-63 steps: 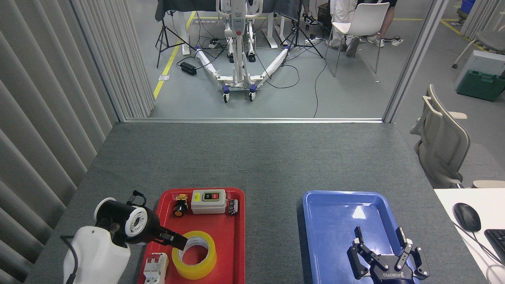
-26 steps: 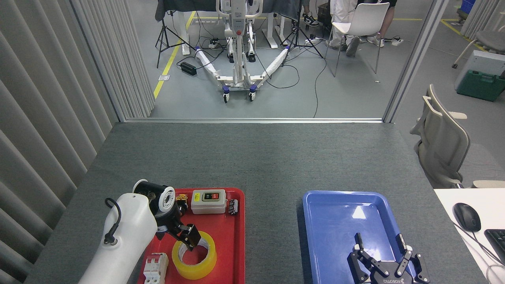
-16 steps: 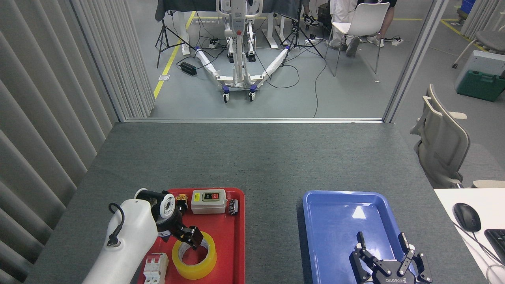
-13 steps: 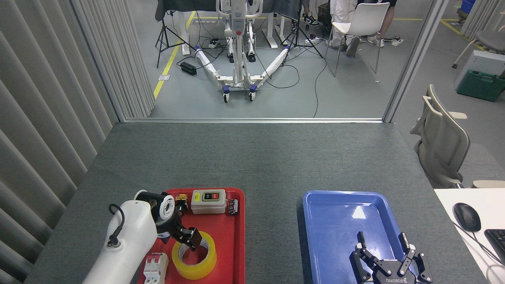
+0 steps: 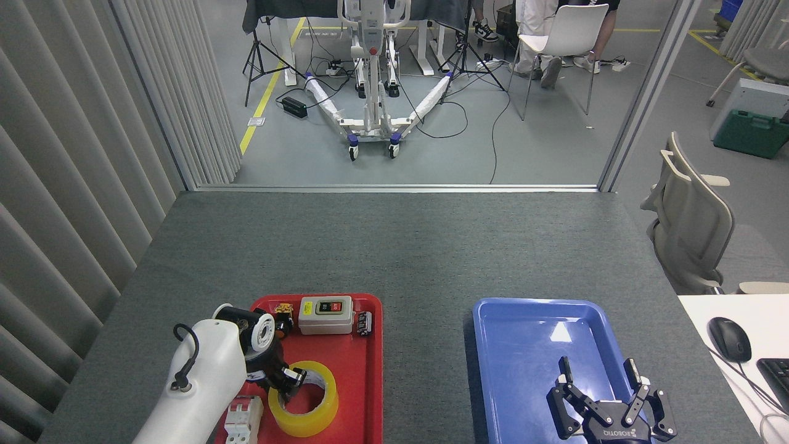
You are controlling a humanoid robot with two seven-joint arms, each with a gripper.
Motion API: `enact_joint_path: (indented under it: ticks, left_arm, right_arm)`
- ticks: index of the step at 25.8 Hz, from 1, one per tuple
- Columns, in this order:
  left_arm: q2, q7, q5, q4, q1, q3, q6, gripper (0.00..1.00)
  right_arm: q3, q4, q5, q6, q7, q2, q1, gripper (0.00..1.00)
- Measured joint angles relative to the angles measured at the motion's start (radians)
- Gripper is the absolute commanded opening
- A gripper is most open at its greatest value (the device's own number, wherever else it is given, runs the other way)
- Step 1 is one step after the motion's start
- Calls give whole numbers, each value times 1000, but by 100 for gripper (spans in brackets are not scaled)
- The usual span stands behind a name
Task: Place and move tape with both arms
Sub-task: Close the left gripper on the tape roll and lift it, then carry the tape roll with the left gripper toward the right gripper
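Grey desk (image 5: 394, 246) carrying two trays. Red tray (image 5: 370, 370) at 7 o'clock holds the yellow tape roll (image 5: 308, 407) lying flat at its near end, a grey push-button switch box (image 5: 325, 314) at its far end, and a white circuit breaker (image 5: 241, 420). Blue tray (image 5: 524, 351) at 5 o'clock. Left gripper (image 5: 288, 377) reaches into the roll at the far-left rim of its core; whether its fingers are together cannot be told. Right gripper (image 5: 599, 382) hovers over the blue tray, fingers apart.

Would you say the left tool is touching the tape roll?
Touching: the head view shows the left tool down on the tape roll's far-left rim, with no gap visible.
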Motion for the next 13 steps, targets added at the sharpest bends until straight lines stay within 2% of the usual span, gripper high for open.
enact_joint_path:
  ticks: [4,8,11,13]
  left_arm:
    - [9,2,8,-42,1,-6,-49,0]
    - [31,5,69,-124,-9,-6,-222,0]
    - [66,5,223,-154,-53,-5,-409,0]
    - [74,3,386,-157,-71,0,-525,0]
  right_arm:
    - [-1,0,0,0,-2,-2,-1,100]
    - [-2,1,0,0,-4,-3,-1,100]
    - [-2,1,0,0,-4,-4,-1,100]
    - [2,1,0,0,-4,-4,-2,100]
